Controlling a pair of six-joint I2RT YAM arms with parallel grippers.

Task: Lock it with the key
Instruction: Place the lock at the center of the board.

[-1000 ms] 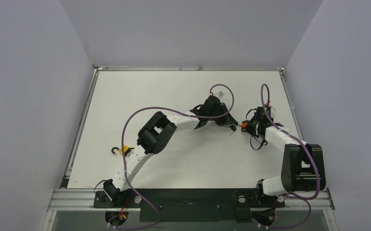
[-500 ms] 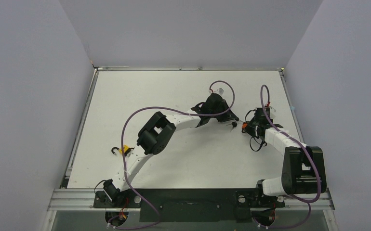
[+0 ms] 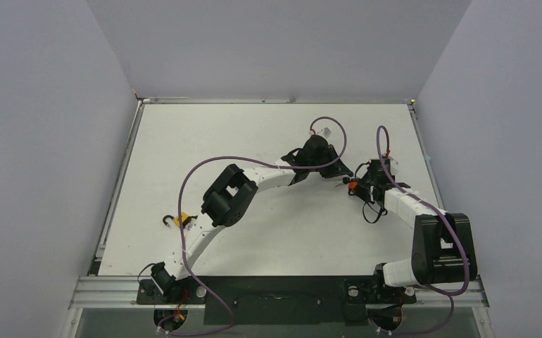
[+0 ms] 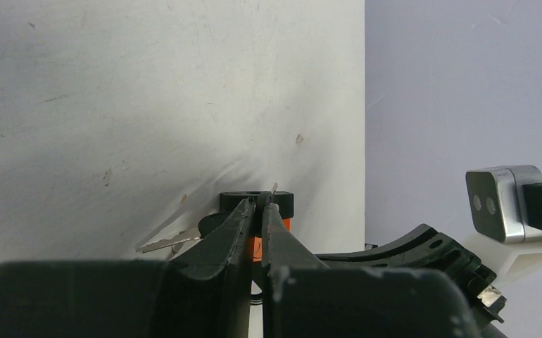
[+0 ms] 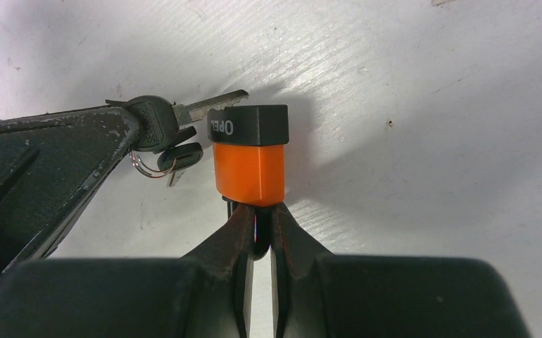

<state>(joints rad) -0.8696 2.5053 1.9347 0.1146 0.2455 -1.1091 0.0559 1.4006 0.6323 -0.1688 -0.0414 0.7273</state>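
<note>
At the padlock [image 5: 250, 165], key [image 5: 157, 130] now closer

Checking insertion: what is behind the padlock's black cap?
The silver blade of the key lies beyond the padlock's black cap, which hides its lower edge and any keyhole.

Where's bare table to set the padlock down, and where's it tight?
Bare: the far-left table between back rail and left arm, and the near-centre stretch between both arms. Crowded: right of centre, where the left claw with the key meets the right claw holding the padlock; a yellow padlock lies near the left edge.
</note>
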